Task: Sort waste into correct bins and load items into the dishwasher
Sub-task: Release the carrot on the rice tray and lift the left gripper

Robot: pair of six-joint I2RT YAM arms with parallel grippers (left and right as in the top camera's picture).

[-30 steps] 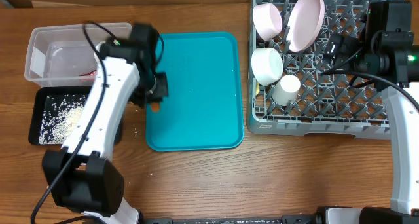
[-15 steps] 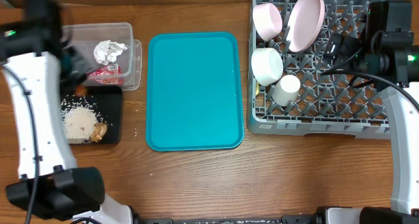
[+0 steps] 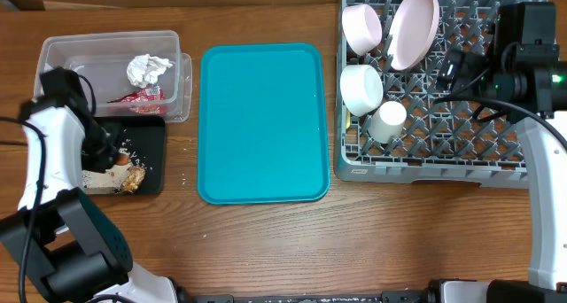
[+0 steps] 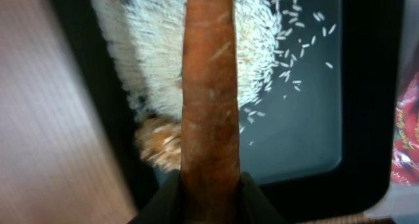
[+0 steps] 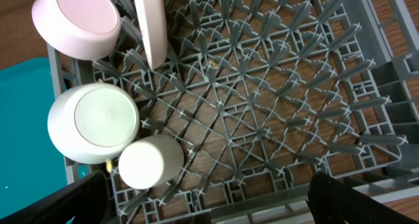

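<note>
The grey dish rack [image 3: 443,135] on the right carries 1 plate [image 3: 413,27], 2 bowls [image 3: 361,88] and 1 cup [image 3: 387,120], so loading looks done. The teal tray [image 3: 261,126] at centre has nothing on it. At the left, the clear tub [image 3: 106,35] holds the napkin [image 3: 148,69] and red wrapper [image 3: 142,97]. Just below it the black tray [image 3: 152,152] holds the rice [image 4: 170,40] and the brown clump [image 4: 160,145]. The step in hand appears to be dropping the carrot stick [image 4: 209,106], seemingly the last waste, among those food scraps. To do it well, the stick, which points lengthwise over the rice, should sit low and wholly inside the rim before release, or its far end may tip onto the table [image 3: 266,241]. The left gripper [image 4: 209,185] is closed narrow on the stick's near end, pinching both sides above the black tray. The right gripper [image 5: 209,204] hangs over the rack, spread wide, holding nothing.
</note>
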